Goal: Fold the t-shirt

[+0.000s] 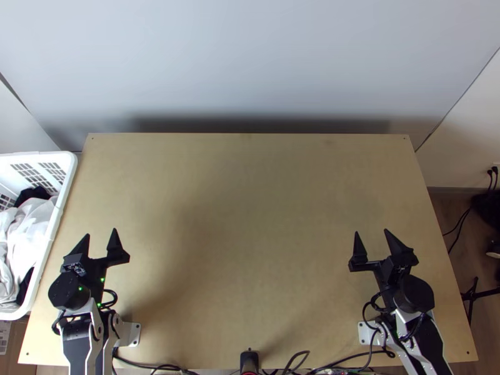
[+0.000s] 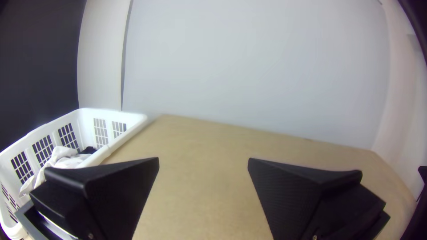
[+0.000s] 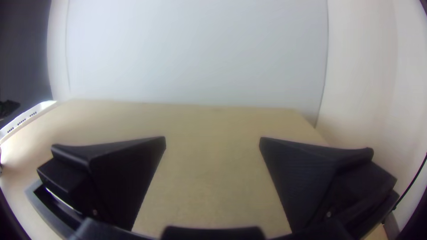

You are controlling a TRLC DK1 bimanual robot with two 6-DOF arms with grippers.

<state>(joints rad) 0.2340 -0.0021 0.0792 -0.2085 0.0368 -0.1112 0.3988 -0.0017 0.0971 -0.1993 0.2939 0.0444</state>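
T-shirt: can't single out from bunched white cloth (image 1: 31,231) in basket (image 1: 57,215) at left edge of worktop (image 1: 250,250). Left of left hand (image 1: 100,232), well apart from right hand (image 1: 371,231). Wide open, both, gripping nothing.

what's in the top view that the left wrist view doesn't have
Top view: a white bracket beside the left arm's base, and the floor right of the table.
Left wrist view: a tall dark surface beyond the basket.
Both: the table, the basket, bunched white cloth, the open left gripper.
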